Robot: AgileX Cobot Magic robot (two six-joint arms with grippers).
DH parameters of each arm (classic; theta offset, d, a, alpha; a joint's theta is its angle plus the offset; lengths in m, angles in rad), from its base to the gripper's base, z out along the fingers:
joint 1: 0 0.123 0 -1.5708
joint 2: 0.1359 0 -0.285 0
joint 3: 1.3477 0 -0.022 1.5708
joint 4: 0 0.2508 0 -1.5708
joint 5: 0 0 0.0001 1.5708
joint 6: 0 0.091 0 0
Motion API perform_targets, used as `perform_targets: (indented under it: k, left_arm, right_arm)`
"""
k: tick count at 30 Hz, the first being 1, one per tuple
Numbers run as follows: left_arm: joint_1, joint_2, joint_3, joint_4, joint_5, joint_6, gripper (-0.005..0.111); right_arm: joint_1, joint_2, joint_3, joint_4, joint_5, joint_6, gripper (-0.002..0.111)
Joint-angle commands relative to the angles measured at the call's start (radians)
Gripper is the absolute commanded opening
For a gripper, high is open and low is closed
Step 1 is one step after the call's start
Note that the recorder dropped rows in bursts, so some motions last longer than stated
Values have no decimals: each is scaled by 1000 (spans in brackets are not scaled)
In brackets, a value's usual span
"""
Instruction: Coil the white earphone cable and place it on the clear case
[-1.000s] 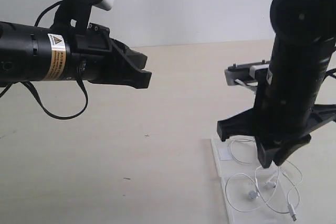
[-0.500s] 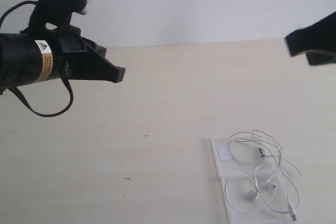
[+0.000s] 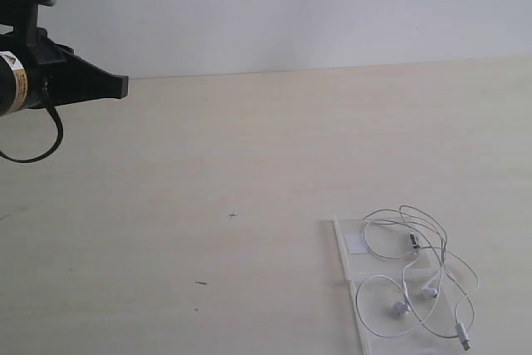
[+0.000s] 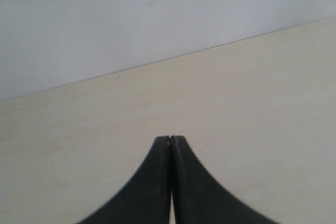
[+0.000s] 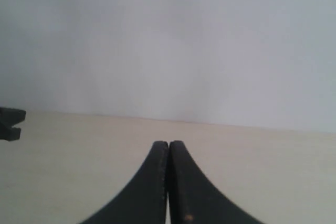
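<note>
The white earphone cable (image 3: 416, 276) lies in loose loops on the clear case (image 3: 349, 263) at the lower right of the exterior view, with its two earbuds and plug end resting there too. My left gripper (image 3: 123, 86) is shut and empty, high at the far left edge, far from the case. In the left wrist view its black jaws (image 4: 170, 139) meet over bare table. The right gripper (image 5: 168, 144) is shut with nothing in it and shows only in its own wrist view, facing the back wall.
A pale wooden table (image 3: 249, 164) runs back to a light grey wall (image 3: 291, 6). A black cable loop (image 3: 37, 143) hangs under the left arm. The tip of the left gripper (image 5: 10, 123) shows at the edge of the right wrist view.
Both arms have pulled away. The right arm lifted off the case and left the exterior view; the left arm drew back to the left edge. The cable stays on the case.
</note>
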Motion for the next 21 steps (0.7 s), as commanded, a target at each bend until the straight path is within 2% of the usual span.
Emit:
perform_targets:
  k: [1,14,19,20,21]
  left_arm:
    - [2,0,5,1,-3,-9,0]
    - [2,0,5,1,-3,-9,0]
    - [2,0,5,1,-5,-9,0]
    - [2,0,5,1,-5,-9,0]
    - [2,0,5,1,-5,-9,0]
  right_arm:
    - [-2,-95,6,-7,3,4,0]
    - [-9,-223,6,-59,-34,4,0]
    - [-149,-223,72,-57,-170,4,0]
    - [-212,-223,142,-27,-218,4,0]
    - [-231,-223,183,-11,-239,4,0]
